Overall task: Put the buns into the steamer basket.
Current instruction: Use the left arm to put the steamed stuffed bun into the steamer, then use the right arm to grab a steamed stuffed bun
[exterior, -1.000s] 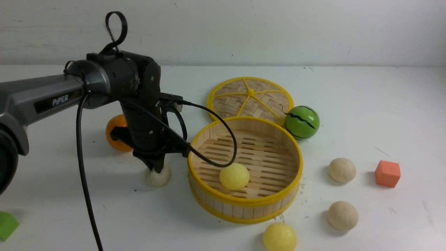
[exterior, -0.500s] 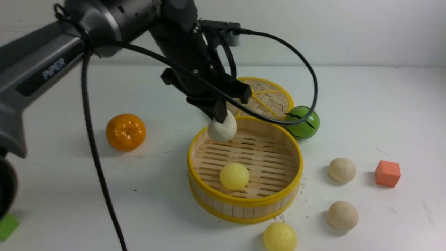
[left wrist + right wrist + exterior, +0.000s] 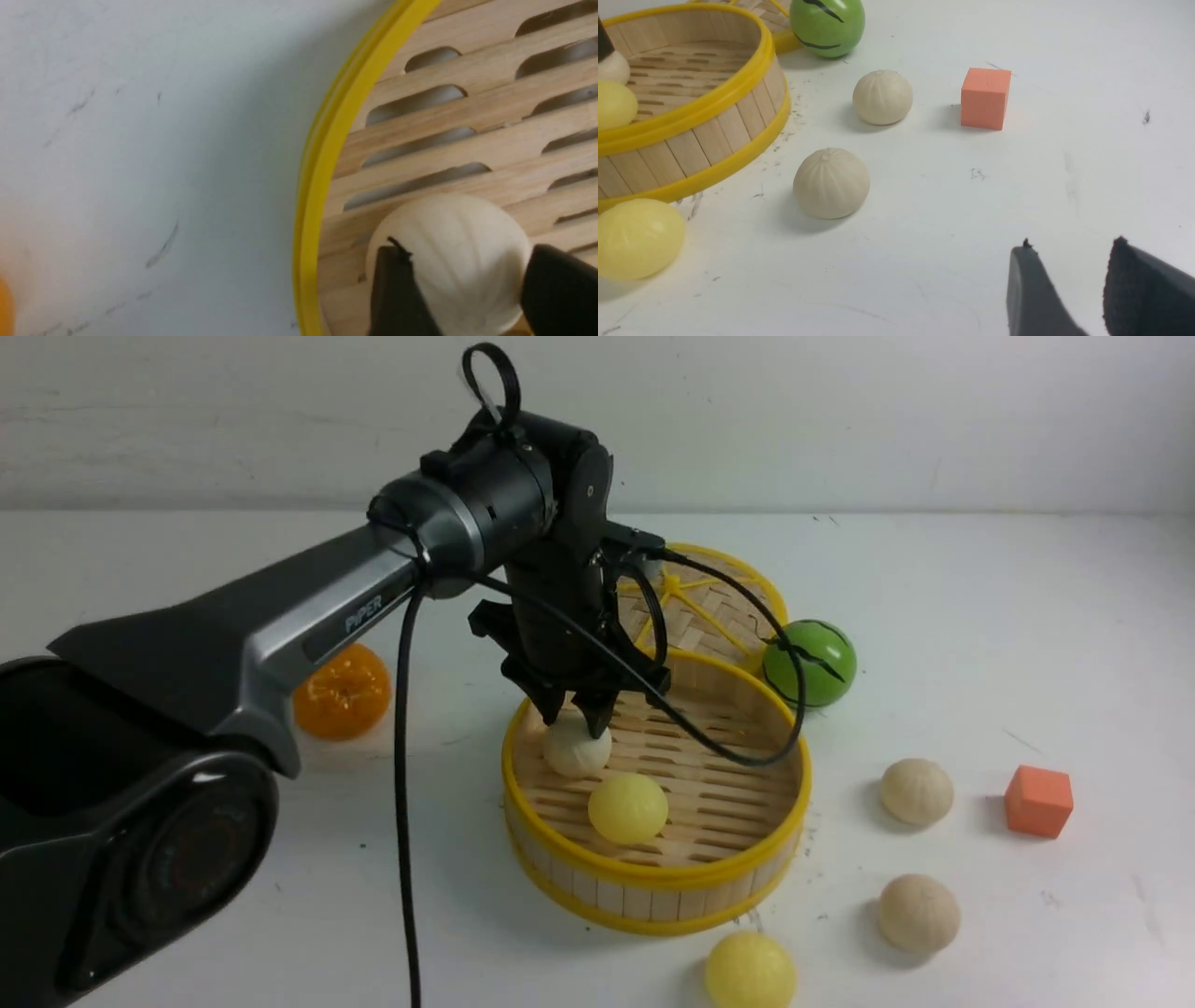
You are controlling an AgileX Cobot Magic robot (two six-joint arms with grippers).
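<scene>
My left gripper (image 3: 577, 717) is opening around a cream pleated bun (image 3: 577, 751), resting on the slatted floor inside the steamer basket (image 3: 653, 879) near its left wall. The left wrist view shows the fingers open around this bun (image 3: 458, 261) beside the yellow rim (image 3: 322, 140). A yellow bun (image 3: 627, 807) lies in the basket. Another yellow bun (image 3: 750, 971) lies in front of it. Two cream buns (image 3: 917, 791) (image 3: 918, 912) lie to the right. My right gripper (image 3: 1071, 242) is open and empty above bare table, near those buns (image 3: 882, 97) (image 3: 831, 183).
An orange (image 3: 343, 691) sits left of the basket, partly behind my left arm. The woven lid (image 3: 691, 602) and a green striped ball (image 3: 808, 663) are behind the basket. An orange cube (image 3: 1038, 800) is at far right. The arm's cable hangs over the basket.
My left gripper lifted the cream bun from the table left of the basket, carried it over the rim, and lowered it to the basket floor.
</scene>
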